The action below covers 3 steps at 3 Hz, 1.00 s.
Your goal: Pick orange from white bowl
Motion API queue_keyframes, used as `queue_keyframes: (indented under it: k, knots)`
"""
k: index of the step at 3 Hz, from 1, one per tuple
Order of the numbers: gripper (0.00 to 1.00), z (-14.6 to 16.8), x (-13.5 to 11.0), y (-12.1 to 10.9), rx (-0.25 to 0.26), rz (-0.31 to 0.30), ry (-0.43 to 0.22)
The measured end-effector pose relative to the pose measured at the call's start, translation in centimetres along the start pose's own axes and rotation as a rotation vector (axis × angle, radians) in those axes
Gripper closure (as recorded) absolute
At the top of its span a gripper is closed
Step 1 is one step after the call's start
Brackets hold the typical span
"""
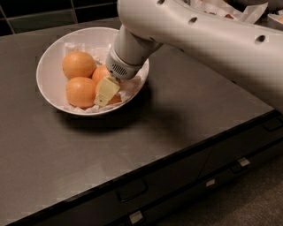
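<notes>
The white bowl (pixel 48 66), lined with crumpled white paper, sits at the back left of the dark counter. It holds several oranges: one at the back left (pixel 78 64), one at the front left (pixel 81 92), and one in the middle (pixel 101 73). A fourth orange (pixel 116 99) shows only as a sliver beneath the gripper. My gripper (pixel 107 92) is down inside the bowl on the right side, resting against the middle and right oranges. The big white arm (pixel 199 39) reaches in from the upper right and hides the bowl's back right rim.
The dark counter (pixel 177 119) runs to a front edge with drawers and handles (pixel 130 190) below. At the top right, behind the arm, is white paper with red berries (pixel 230 12). A dark tiled wall (pixel 40 17) is at the back.
</notes>
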State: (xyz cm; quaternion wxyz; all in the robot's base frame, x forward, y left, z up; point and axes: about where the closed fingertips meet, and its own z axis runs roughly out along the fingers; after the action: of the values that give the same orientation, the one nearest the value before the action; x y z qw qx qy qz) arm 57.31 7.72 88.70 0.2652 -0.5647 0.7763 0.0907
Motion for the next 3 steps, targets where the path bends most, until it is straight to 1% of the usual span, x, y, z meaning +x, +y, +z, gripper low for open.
queue_keyframes:
  k: [1, 2, 3]
  knots:
    - [0.21, -0.6, 0.1, 0.7, 0.059, 0.019, 0.063]
    - [0.2, -1.9, -0.2, 1.2, 0.121, 0.028, 0.106]
    - [0.21, -2.1, -0.2, 1.2, 0.136, 0.036, 0.119]
